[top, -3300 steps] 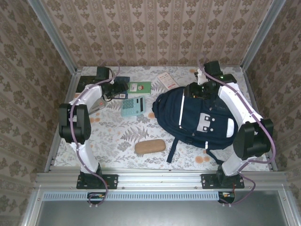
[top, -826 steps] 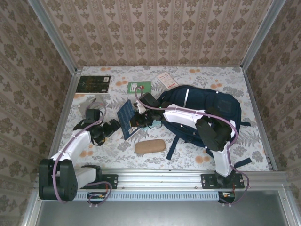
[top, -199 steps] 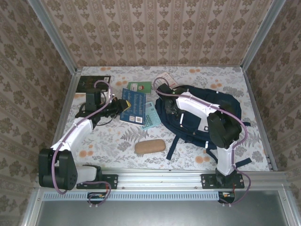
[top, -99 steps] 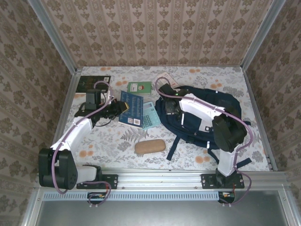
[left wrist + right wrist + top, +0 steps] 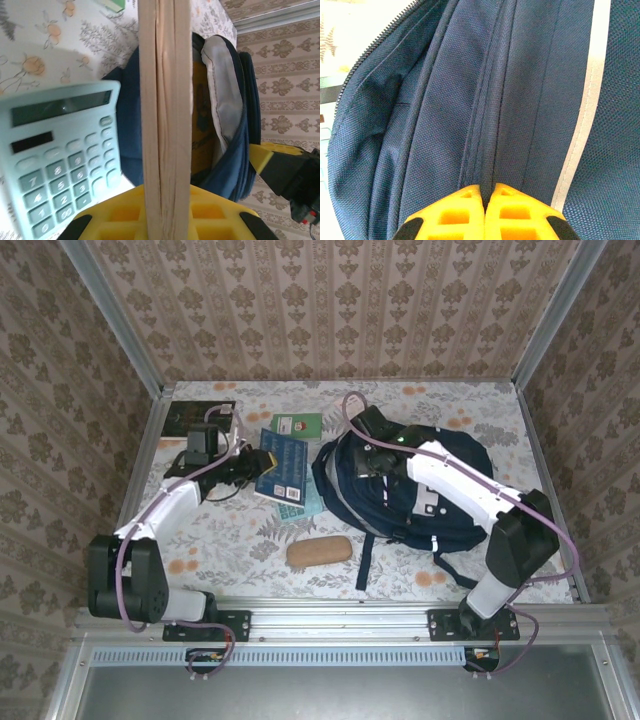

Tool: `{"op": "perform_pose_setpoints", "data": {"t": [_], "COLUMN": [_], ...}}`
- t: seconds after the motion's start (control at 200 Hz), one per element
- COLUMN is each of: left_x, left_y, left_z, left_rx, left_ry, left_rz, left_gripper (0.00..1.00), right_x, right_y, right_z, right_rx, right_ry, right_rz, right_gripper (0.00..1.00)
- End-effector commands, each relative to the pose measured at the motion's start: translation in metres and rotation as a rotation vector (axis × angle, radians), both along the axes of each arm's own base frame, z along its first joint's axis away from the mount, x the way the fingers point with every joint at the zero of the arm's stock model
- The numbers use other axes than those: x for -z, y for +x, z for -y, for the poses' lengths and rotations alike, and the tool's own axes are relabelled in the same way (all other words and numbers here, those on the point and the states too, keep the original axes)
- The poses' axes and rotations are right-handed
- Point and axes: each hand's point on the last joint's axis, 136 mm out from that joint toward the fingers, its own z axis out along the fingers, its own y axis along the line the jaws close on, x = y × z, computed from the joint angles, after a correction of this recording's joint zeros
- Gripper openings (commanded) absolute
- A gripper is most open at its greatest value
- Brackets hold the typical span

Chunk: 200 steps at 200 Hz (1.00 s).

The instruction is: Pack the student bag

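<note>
Item count: one student bag (image 5: 395, 512), one calculator (image 5: 60, 155), one brown case (image 5: 319, 551), three books: blue book (image 5: 285, 465), green book (image 5: 297, 424), dark book (image 5: 198, 417).

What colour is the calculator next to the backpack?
The flat plastic calculator is pale mint-green; clearest in the left wrist view.

Legible numbers on the calculator keys

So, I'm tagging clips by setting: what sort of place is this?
Probably a staged robot test booth, not a real room: patterned wallpaper panels on three sides, an aluminium frame along the near edge, a floral table cover underneath.
</note>
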Motion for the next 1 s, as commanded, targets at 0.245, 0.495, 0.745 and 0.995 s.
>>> {"op": "perform_pose_setpoints", "data": {"t": [0.245,0.495,0.745,0.995], "left_x": [-0.030,-0.020,-0.010,0.007], "left_y": [0.017,0.015,0.020,0.040], "left_z": [0.054,0.092,0.144,0.193], "left_rx": [0.091,0.113,0.105,0.090], "left_ry": [-0.077,-0.053,-0.090,-0.110], "left_rz": [0.093,0.082,0.090,0.046], "left_gripper": [0.00,0.00,0.00,0.00], "right_x": [-0.061,-0.092,-0.109,-0.112], "right_y": [0.006,0.015,0.021,0.022], "right_z": [-0.005,0.007,0.011,0.002], "right_rx": [-0.063,-0.014,0.025,0.003], "right_ry": [0.167,0.391,0.553,0.615], "right_rz": [0.144,0.141,0.129,0.125], "right_gripper": [0.00,0.00,0.00,0.00]}}
